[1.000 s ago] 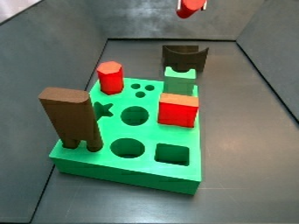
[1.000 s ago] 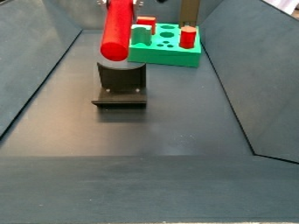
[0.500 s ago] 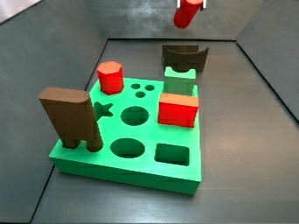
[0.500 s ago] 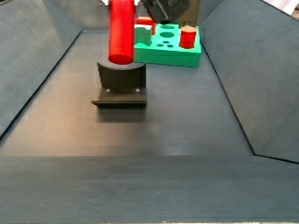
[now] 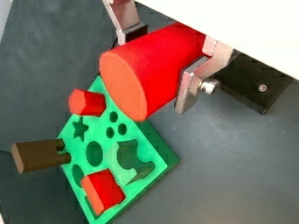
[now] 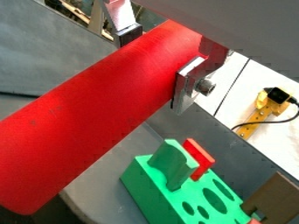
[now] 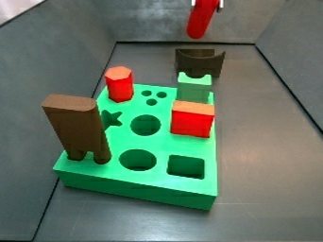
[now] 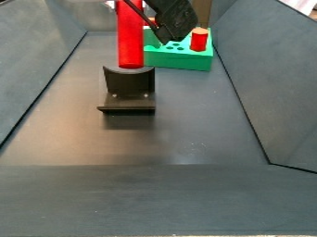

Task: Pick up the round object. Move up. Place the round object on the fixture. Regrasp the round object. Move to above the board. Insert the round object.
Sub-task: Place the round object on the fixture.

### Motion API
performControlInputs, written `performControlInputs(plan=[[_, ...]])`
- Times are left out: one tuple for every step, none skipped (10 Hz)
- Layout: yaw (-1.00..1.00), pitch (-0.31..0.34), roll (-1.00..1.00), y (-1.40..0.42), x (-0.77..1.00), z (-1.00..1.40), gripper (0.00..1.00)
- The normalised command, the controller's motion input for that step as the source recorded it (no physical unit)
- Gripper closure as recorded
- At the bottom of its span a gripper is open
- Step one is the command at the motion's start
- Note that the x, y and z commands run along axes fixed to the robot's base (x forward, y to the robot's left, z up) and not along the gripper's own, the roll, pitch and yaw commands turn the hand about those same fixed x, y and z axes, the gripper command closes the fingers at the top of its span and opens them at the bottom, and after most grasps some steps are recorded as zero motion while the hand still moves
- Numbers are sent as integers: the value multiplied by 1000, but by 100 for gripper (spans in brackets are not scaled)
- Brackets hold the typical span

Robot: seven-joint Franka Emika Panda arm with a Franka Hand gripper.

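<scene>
Wrist views both show our two-finger gripper (image 5: 163, 54) clamped on the smooth, long red cylinder peg (image 5: 149, 70), its flat silver finger plates (image 6: 194, 77) pressing the peg's sides. In a side view the peg (image 8: 129, 39) hangs upright from the gripper (image 8: 132, 7), its lower end directly over, and close to or just touching, the small dark brown notched fixture block (image 8: 128, 88) that sits straight below the pincer; we cannot tell which.

We judge we are in the step of placing the peg on the fixture. The next move calls for lowering until the peg rests in the curved notch, then opening the fingers and regrasping.

Beyond the fixture lies the large bright green board with shaped holes (image 7: 158, 142), carrying a red hexagonal peg (image 7: 119, 83), a red cube (image 7: 192, 118) and a tall brown slab block (image 7: 74, 127).
</scene>
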Motion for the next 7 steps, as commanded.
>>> performControlInputs(plan=[[-116,-15,-225,21,91,-1000,100],[-106,-38,-190,29,108,-1000,100],[-88,-56,-145,29,112,-1000,100],[-61,-87,-104,26,111,-1000,100],[-42,-105,-86,18,95,-844,100],[-21,-110,-77,8,79,-649,100],[4,-109,-76,2,64,-398,100]])
